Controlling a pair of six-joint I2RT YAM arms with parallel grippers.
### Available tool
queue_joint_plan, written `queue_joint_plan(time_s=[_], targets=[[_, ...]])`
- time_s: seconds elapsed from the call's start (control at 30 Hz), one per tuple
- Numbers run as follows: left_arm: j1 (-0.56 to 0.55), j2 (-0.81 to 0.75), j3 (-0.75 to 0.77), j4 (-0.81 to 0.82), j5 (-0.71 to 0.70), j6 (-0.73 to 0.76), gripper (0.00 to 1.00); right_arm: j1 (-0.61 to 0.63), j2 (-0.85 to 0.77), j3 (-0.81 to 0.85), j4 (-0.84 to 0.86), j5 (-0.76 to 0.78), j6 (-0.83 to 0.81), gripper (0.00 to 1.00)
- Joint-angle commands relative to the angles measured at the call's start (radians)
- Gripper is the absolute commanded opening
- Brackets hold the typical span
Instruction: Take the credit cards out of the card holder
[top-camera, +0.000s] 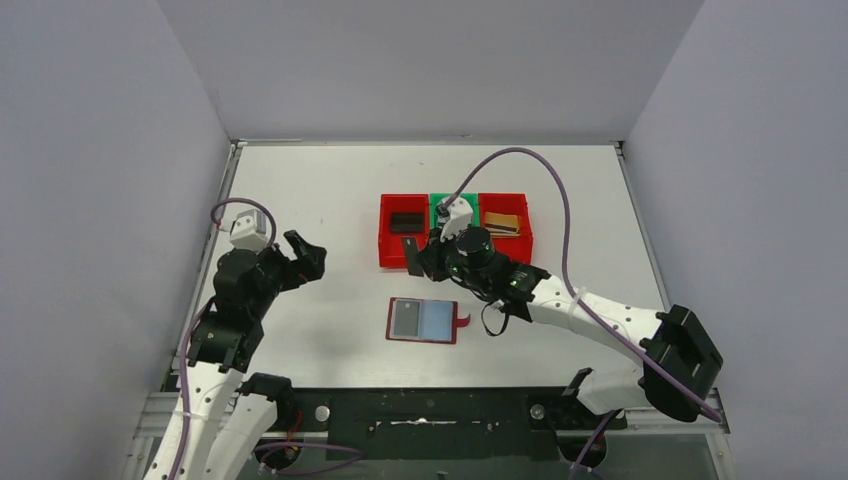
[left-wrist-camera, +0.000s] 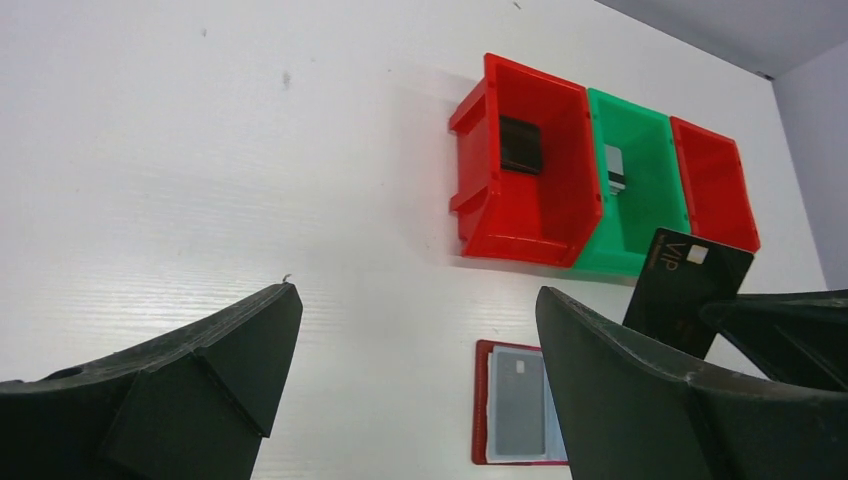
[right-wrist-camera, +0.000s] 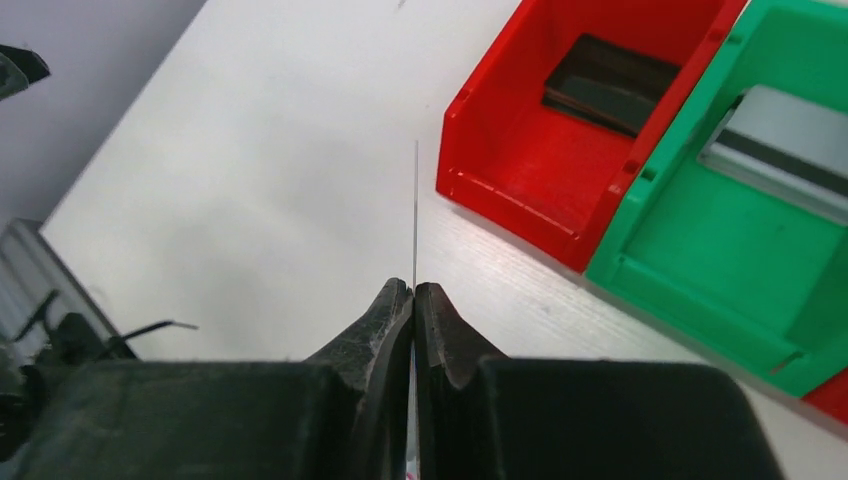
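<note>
The card holder (top-camera: 424, 321) lies open on the table, dark red, with a grey credit card (left-wrist-camera: 518, 400) in its left sleeve. My right gripper (top-camera: 425, 258) is shut on a black credit card (top-camera: 413, 255) and holds it upright above the table, just in front of the left red bin (top-camera: 385, 245). The right wrist view shows that card edge-on as a thin line (right-wrist-camera: 415, 210) rising from the closed fingertips (right-wrist-camera: 395, 300). The left wrist view shows its face with "VIP" (left-wrist-camera: 688, 285). My left gripper (top-camera: 310, 255) hangs open and empty to the left, apart from the holder.
Three bins stand in a row behind the holder. The left red bin (left-wrist-camera: 520, 215) holds a black card (left-wrist-camera: 520, 145). A silver card (right-wrist-camera: 790, 135) lies in the green bin (left-wrist-camera: 640, 230), and tan cards (top-camera: 503, 224) in the right red bin (top-camera: 524, 240).
</note>
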Motion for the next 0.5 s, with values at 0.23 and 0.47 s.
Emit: queue_joint_plan(time_s=[0.23, 0.47], targets=[[0.007, 0.081, -0.018, 0.034, -0.094, 0.063, 0.90, 0.083, 0.092, 0.082, 0.136, 0.228, -0.635, 0.00], [0.064, 0.074, -0.013, 0.020, -0.125, 0.061, 0.90, 0.083, 0.221, 0.221, -0.009, 0.271, -0.813, 0.00]])
